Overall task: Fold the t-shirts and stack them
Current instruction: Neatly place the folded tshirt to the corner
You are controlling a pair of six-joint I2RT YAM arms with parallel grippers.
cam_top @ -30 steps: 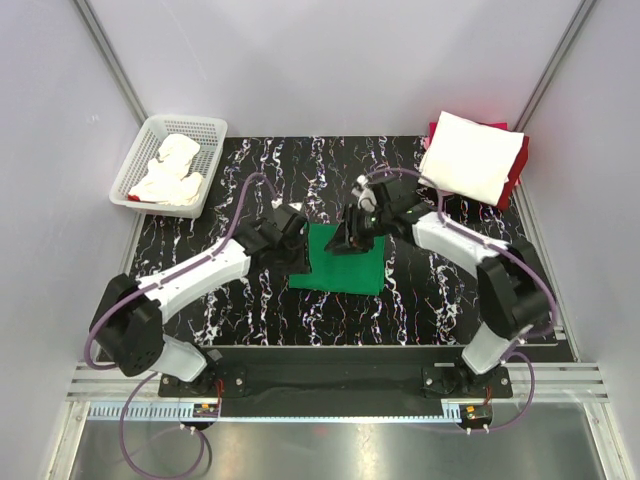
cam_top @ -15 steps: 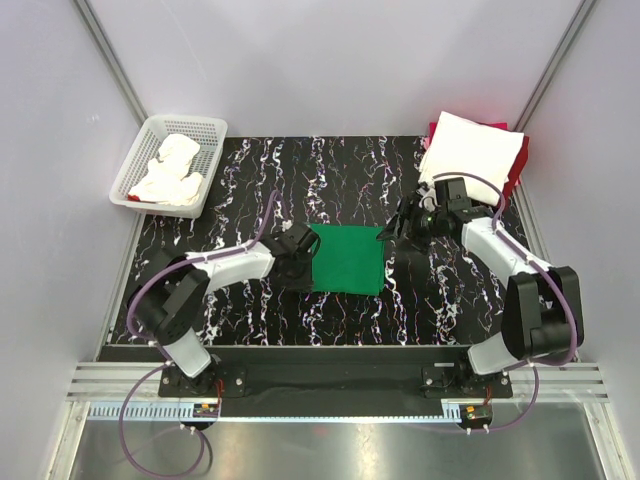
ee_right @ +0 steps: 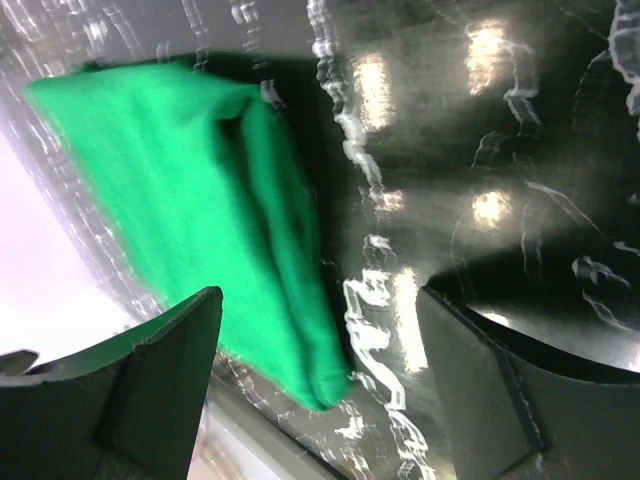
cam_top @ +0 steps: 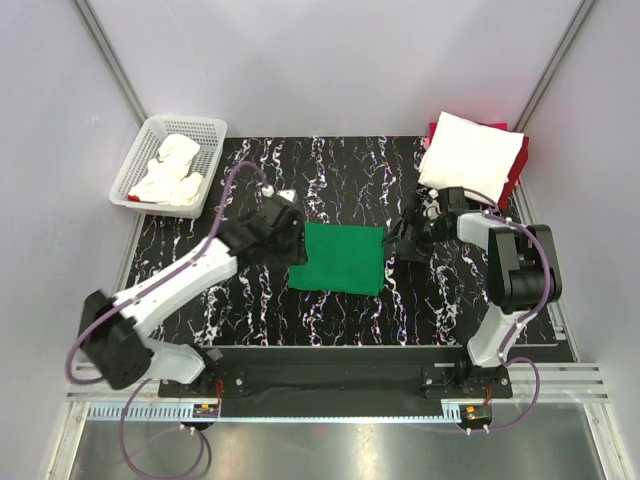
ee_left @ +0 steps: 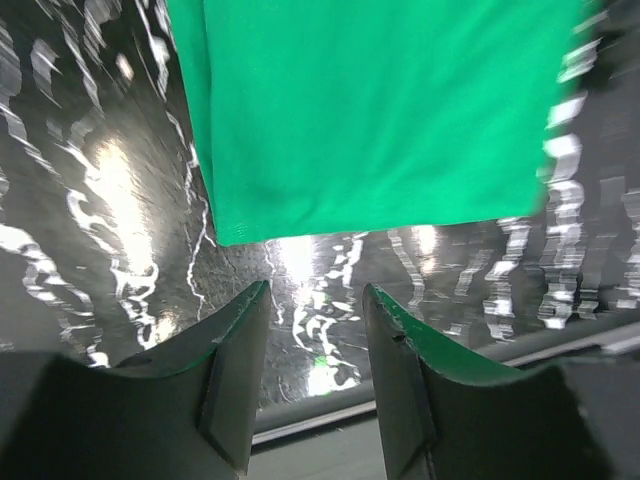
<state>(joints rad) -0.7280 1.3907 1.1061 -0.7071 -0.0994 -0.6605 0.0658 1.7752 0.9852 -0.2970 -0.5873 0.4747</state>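
Observation:
A folded bright green t-shirt (cam_top: 340, 258) lies flat in the middle of the black marbled table. It also shows in the left wrist view (ee_left: 370, 110) and the right wrist view (ee_right: 200, 210). My left gripper (cam_top: 290, 240) is open and empty at the shirt's left edge; its jaws (ee_left: 315, 310) stand apart well above the cloth. My right gripper (cam_top: 398, 238) is open and empty beside the shirt's right edge (ee_right: 315, 330). A folded white t-shirt (cam_top: 470, 155) rests on a folded red t-shirt (cam_top: 515, 175) at the back right.
A white mesh basket (cam_top: 135, 170) at the back left holds crumpled white cloth (cam_top: 172, 170). The table's front rail (cam_top: 340, 375) carries both arm bases. Enclosure walls stand on the left, right and back.
The right gripper left the green shirt and drew back to its right side. The left gripper rose a little at the shirt's left edge. The shirt stayed lying flat.

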